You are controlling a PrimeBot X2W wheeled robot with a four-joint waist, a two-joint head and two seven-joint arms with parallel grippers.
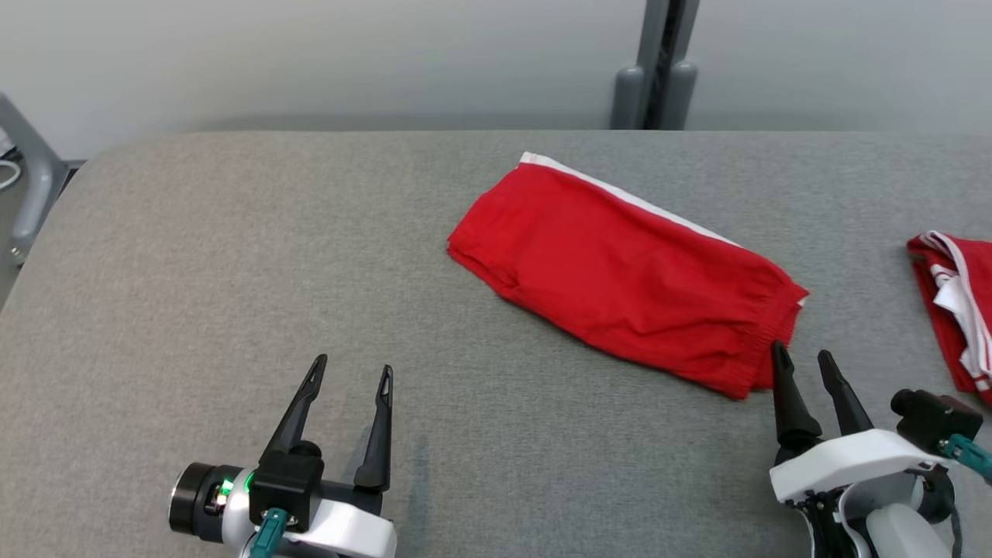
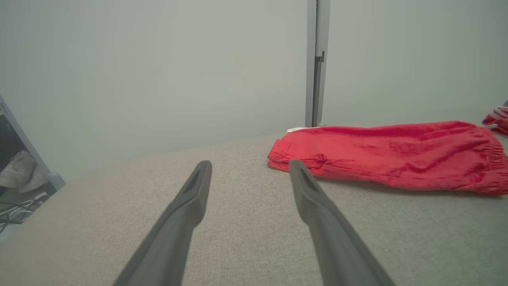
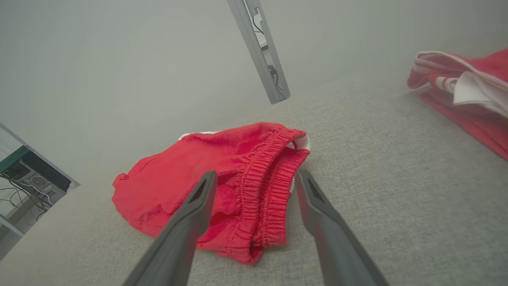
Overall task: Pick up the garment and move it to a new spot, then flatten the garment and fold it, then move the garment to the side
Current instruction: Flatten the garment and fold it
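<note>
My head view is bright and evenly lit by soft light that seems to come from overhead, leaving a faint shadow on the grey desk (image 1: 194,256) beside my left claw (image 1: 353,364). In both wrist views my own fingers (image 2: 190,202) loom soft and out of focus near the lens, the wall (image 2: 158,79) looks hazy, and the red garment (image 2: 397,155) casts a thin dark line along its near edge.

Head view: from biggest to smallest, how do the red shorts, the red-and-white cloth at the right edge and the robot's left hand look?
Largest: red shorts.
Then left hand and red-and-white cloth, unranked: the hand is nearer the camera, the cloth cut off.
</note>
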